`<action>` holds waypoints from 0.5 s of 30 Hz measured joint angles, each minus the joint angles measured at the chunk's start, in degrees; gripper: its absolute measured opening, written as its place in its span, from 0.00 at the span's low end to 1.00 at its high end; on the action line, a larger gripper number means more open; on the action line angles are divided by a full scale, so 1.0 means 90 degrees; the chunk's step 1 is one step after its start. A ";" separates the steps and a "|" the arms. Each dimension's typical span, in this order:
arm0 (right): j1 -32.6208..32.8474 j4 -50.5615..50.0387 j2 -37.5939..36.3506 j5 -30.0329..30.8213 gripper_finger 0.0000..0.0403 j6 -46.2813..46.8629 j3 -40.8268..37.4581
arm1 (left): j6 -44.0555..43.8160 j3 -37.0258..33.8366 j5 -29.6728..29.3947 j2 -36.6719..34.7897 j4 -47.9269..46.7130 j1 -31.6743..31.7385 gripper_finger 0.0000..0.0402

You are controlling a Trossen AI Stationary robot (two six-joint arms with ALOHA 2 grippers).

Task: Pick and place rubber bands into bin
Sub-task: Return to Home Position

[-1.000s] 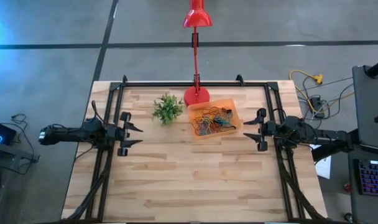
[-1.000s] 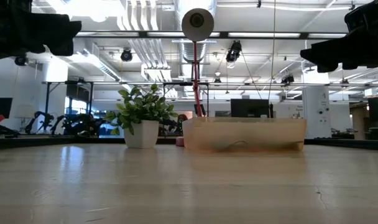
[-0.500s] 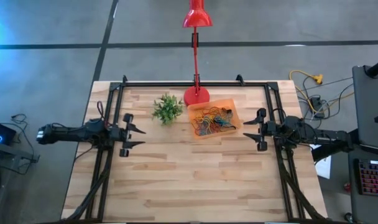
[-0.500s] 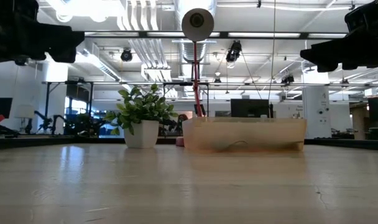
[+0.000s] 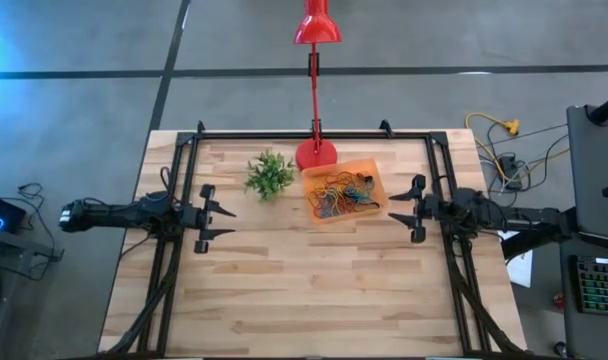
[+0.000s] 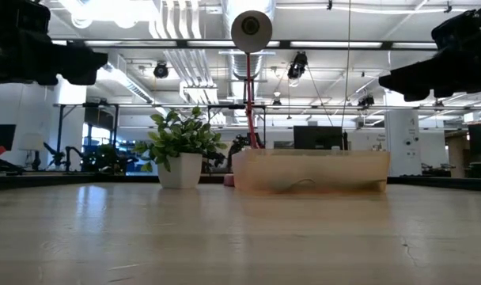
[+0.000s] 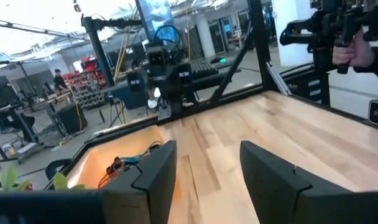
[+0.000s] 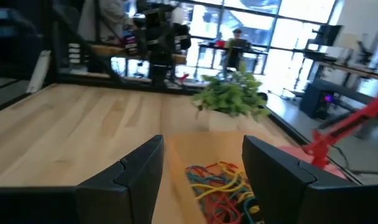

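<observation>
The rubber bands [image 5: 340,193] lie as a tangled pile of mixed colours inside the orange bin [image 5: 370,173], which rests flat on the table at the far centre-right. The right wrist view shows the rubber bands [image 8: 217,180] just ahead of my right gripper [image 8: 204,168]. My right gripper [image 5: 402,208] hangs open and level above the table, just right of the bin. My left gripper [image 5: 222,219] hangs open and level near the table's left side, pointing right. The left wrist view shows my left gripper [image 7: 204,171] with nothing between its fingers, and the bin [image 7: 89,171] off to one side.
A small green plant [image 5: 268,174] in a white pot stands left of the bin. A red lamp's base [image 5: 316,154] sits just behind the bin, its stem rising. Black frame rails [image 5: 314,133] run along the table's far, left and right sides. Bare wood lies toward the near edge.
My left gripper has sunk a little and tipped its fingers down toward level. It stays open. The bin and the rubber bands have not moved.
</observation>
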 joint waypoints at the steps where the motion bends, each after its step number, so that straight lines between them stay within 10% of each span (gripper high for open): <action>1: 0.0030 -0.0008 0.0022 -0.0064 0.51 -0.0038 0.0000 | 0.0004 0.0000 0.0009 -0.0045 -0.0025 0.0000 0.40; 15: 0.0291 0.0045 0.0020 0.0280 0.51 -0.0181 -0.0002 | -0.0197 0.0000 0.0078 -0.0242 -0.0198 0.0001 0.40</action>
